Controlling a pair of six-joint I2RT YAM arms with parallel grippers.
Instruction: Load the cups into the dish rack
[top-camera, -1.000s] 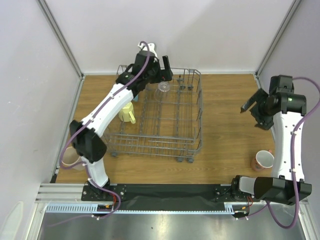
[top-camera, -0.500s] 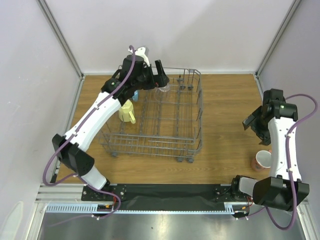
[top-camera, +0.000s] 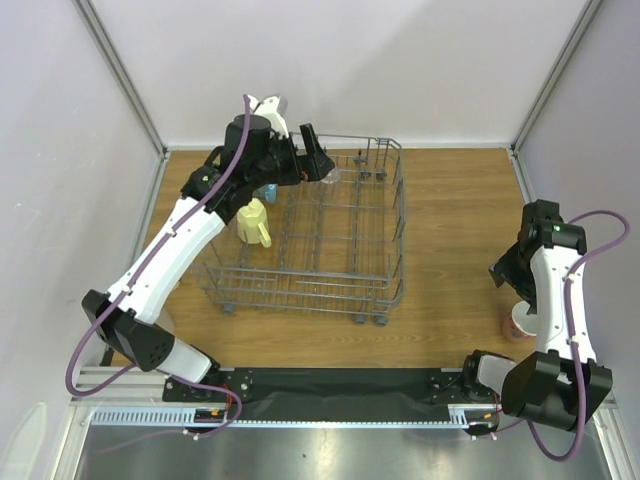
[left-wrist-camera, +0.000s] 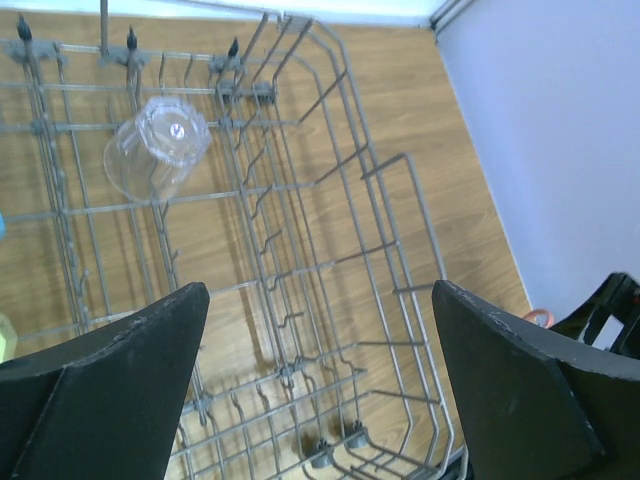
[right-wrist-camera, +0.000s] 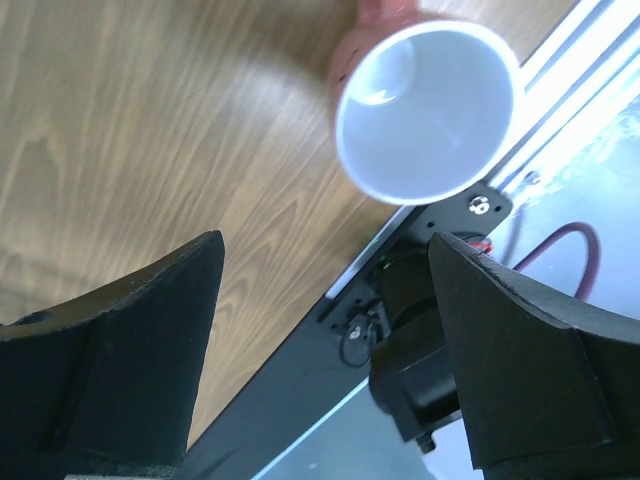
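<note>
Hovering over the far left part of the dish rack (top-camera: 401, 232), the left tool (top-camera: 316, 163) stands wide and holds nothing; its wrist view looks down between the two dark fingers (left-wrist-camera: 110, 380) onto bare tines and wire floor. A clear glass (left-wrist-camera: 158, 146) sits inside the rack near its far end, leaning among the tines with its thick base turned up toward the camera. It is apart from the left tool's fingertips. A pale yellow cup (top-camera: 254, 226) rests in the rack's left row. Just beyond it, toward the rack's far left corner, a sliver of a blue cup (top-camera: 270, 190) shows past the arm, too hidden to tell how it lies.

Well to the right of the rack and toward its near side, a salmon pink mug (right-wrist-camera: 425, 110) stands upright on the wooden counter (top-camera: 450, 200), its white inside open to the wrist camera. The right tool (right-wrist-camera: 325, 250) hangs above the counter beside it, also spread wide and empty. The mug lies beyond the fingertips, not between them and not touched. From above, the right arm covers only part of that mug, so its white inside and pink side still show
</note>
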